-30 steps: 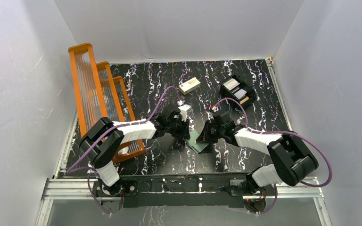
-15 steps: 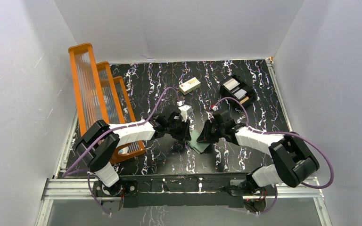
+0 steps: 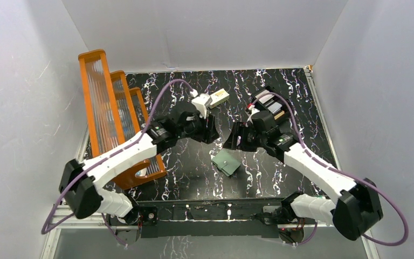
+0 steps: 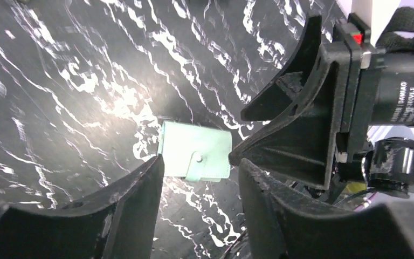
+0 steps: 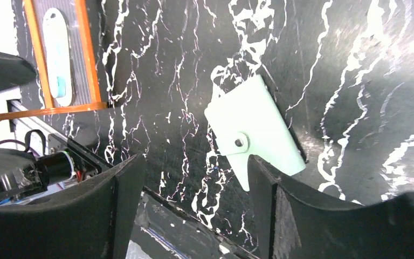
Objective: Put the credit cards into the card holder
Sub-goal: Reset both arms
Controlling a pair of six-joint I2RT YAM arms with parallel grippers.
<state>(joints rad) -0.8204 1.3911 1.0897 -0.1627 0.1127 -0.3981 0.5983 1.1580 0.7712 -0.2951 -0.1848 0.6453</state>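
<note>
I'm looking down at the holder (image 3: 226,162), which is lying shut and flat on the table (image 3: 194,162), stud side up, near the front edge and between the two arms. Neither arm is touching it. The left claw (image 4: 199,178) is hanging above the holder with its jaws standing apart and nothing between them. Through the gap I'm seeing the holder, and the right claw is just across from it. The right claw (image 5: 194,167) is likewise gaping wide and holding nothing, with the holder showing on the table beyond its fingers. Farther back, the tray (image 3: 282,97) is sitting partly hidden behind the right wrist, and pale cards (image 3: 267,99) are showing inside it. I'm not able to count them from here.
</note>
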